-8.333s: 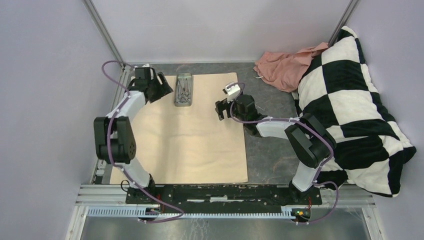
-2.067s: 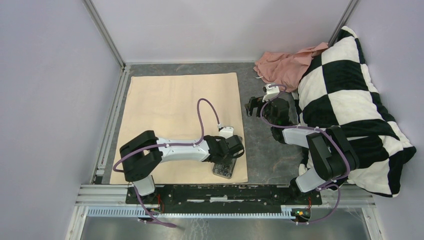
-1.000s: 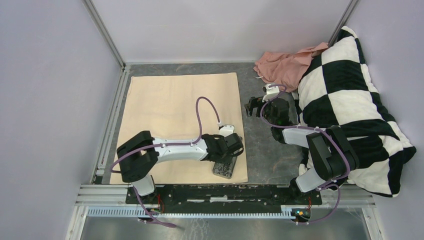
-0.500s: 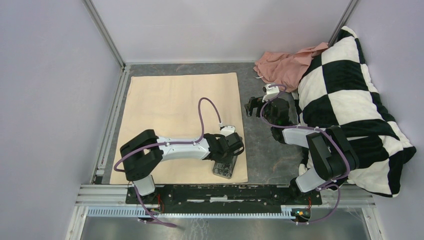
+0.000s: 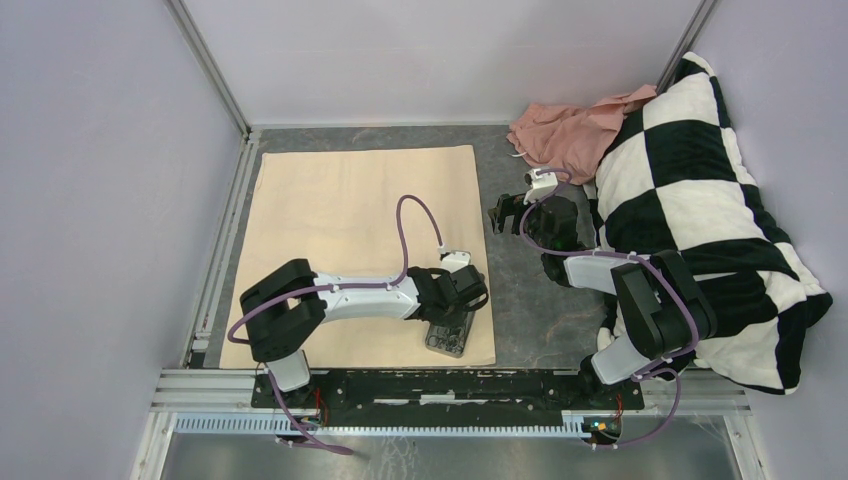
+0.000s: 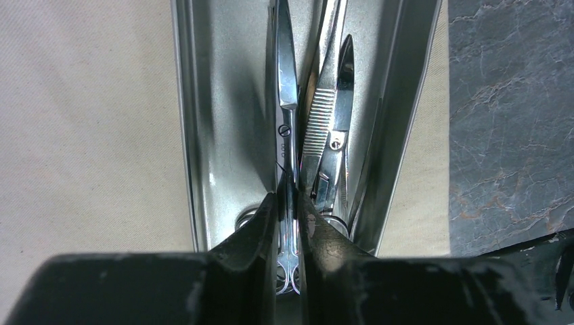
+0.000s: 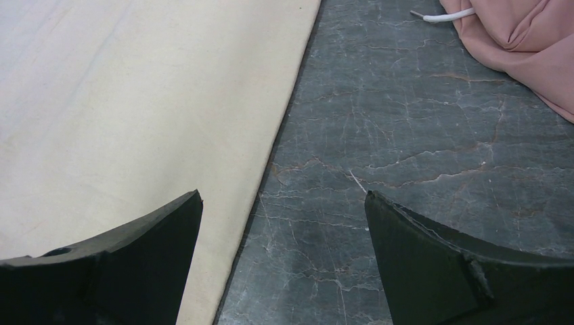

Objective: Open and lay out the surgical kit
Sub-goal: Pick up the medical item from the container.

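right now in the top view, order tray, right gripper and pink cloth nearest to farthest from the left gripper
1. tray: under the left gripper, which pinches scissors in it
2. right gripper: farther back, right
3. pink cloth: far back right

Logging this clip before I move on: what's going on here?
The left gripper is down in the steel tray, its jaws pinched on slim scissors lying beside other instruments. The tray sits at the near right corner of the spread beige cloth. The right gripper hangs open by the cloth's right edge, holding nothing. No instrument lies out on the cloth yet.
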Motion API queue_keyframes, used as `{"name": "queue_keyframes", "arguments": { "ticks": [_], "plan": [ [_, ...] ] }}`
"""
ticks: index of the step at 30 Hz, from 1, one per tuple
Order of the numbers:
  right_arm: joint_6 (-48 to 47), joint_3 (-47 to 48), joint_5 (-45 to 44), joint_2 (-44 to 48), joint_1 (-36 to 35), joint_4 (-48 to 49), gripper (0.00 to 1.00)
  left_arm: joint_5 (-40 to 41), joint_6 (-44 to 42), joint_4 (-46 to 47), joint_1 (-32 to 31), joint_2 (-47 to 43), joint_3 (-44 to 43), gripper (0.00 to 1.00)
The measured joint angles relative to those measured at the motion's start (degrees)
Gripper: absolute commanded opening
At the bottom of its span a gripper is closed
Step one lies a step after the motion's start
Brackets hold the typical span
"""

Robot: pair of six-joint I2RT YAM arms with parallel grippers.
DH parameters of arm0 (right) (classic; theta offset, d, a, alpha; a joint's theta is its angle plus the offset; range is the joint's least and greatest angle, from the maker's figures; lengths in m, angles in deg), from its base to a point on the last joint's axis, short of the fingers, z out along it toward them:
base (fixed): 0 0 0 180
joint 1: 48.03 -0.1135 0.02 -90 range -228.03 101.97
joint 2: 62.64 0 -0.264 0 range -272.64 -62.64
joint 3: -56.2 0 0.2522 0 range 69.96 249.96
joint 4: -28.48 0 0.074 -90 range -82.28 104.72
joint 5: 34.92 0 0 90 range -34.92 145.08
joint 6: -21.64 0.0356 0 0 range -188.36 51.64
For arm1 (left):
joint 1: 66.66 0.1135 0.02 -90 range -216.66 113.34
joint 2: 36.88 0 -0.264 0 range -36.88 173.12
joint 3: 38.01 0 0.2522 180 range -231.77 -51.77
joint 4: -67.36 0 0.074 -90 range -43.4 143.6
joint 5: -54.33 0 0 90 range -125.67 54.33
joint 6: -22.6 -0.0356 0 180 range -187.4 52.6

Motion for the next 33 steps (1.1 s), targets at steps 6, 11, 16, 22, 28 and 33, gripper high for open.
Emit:
{"name": "queue_keyframes", "arguments": {
  "ticks": [6, 11, 16, 22, 28, 33],
  "plan": [
    [0.00, 0.02, 0.02, 0.00, 0.00, 0.00, 0.98, 0.02, 0.00, -0.04, 0.00, -0.63, 0.02, 0.15],
    [0.02, 0.02, 0.02, 0.00, 0.00, 0.00, 0.97, 0.07, 0.00, -0.04, 0.00, -3.06, 0.07, 0.14],
    [0.02, 0.02, 0.09, -0.02, 0.00, 0.00, 0.98, 0.13, 0.00, -0.04, 0.00, -4.63, 0.13, 0.06],
    [0.02, 0.02, 0.24, -0.13, 0.00, 0.00, 0.97, 1.55, -0.02, -0.42, 0.00, -5.68, 0.15, 0.02],
    [0.02, 0.02, 0.11, -0.11, 0.00, 0.00, 0.98, 4.76, -1.46, -2.97, 1.09, -7.56, -1.22, 0.02],
    [0.02, 0.00, -1.14, 0.02, 0.00, 0.00, 0.98, 6.14, -5.01, -3.30, 7.56, -8.09, -5.03, 0.02]
  ]
}}
